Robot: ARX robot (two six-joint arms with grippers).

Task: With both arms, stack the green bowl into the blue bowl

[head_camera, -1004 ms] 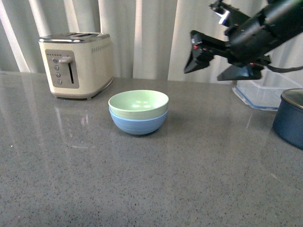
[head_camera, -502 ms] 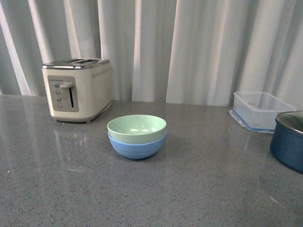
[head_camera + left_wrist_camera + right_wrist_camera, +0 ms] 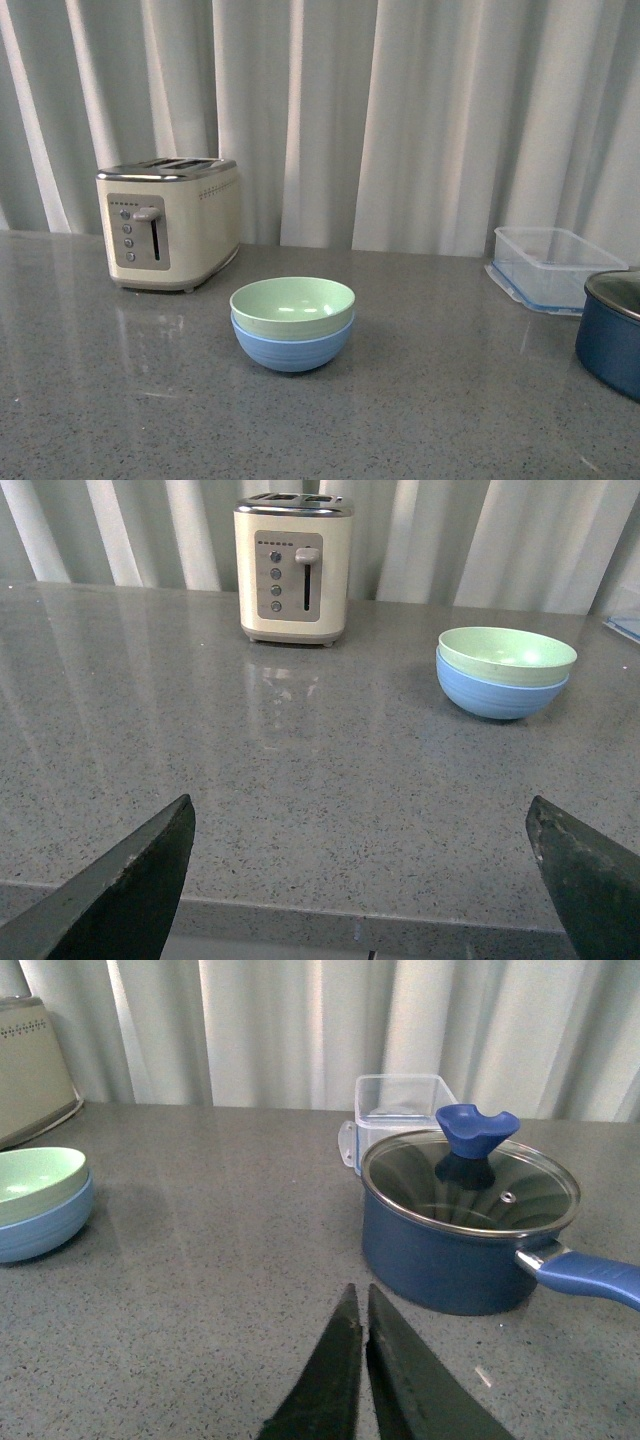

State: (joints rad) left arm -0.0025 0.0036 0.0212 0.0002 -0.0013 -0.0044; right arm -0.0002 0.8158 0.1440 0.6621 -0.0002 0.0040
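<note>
Bare counter (image 3: 420,400) rings stacked bowls (image 3: 293,323); toaster (image 3: 170,222) behind-left, pot (image 3: 610,330) far right.

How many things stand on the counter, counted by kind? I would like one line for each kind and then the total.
Bowls: 2, the green bowl nested in the blue bowl
Toasters: 1, the cream toaster
Pots: 1, the navy pot with glass lid
Clear containers: 1, the plastic container
Total: 5
</note>
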